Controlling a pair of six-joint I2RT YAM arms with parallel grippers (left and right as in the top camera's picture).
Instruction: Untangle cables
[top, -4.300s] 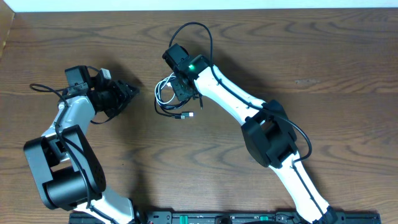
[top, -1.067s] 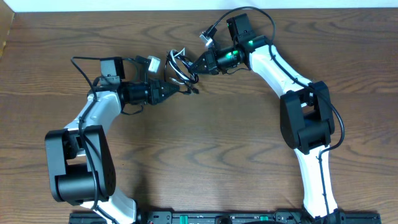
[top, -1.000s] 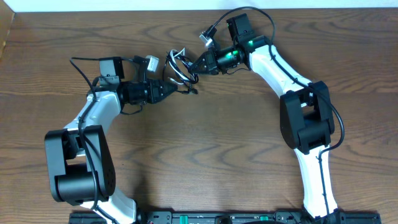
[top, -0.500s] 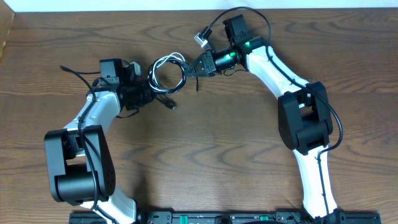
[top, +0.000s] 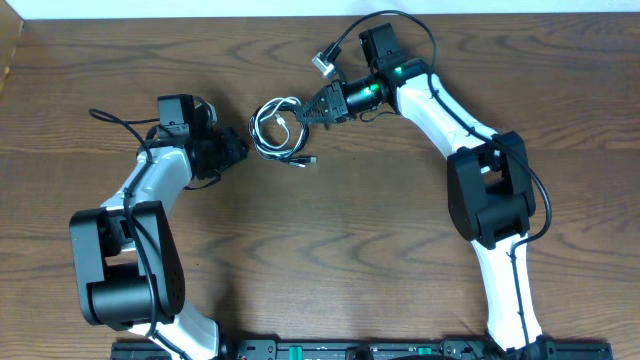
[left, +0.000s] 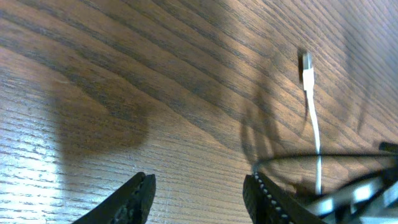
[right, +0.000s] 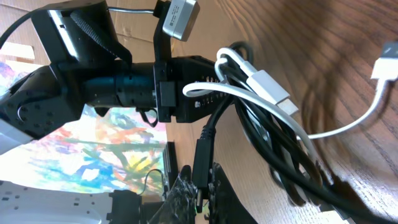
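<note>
The cables, a white cord and black cords looped together, lie between my two grippers in the overhead view. My right gripper is shut on a black plug end of the bundle. My left gripper is open and empty, just left of the coil. In the left wrist view its jaws stand apart over bare wood. The white cord's plug and a black loop lie ahead to their right. A loose black plug sticks out at the coil's lower right.
The brown wooden table stretches in front of the coil. A white wall edge runs along the table's far side. My left arm's camera body shows beyond the bundle in the right wrist view.
My left gripper has let go of the cables and pulled back slightly to the left. The stretched loop has fallen into a tighter coil. My right gripper has risen, holding the plug.
</note>
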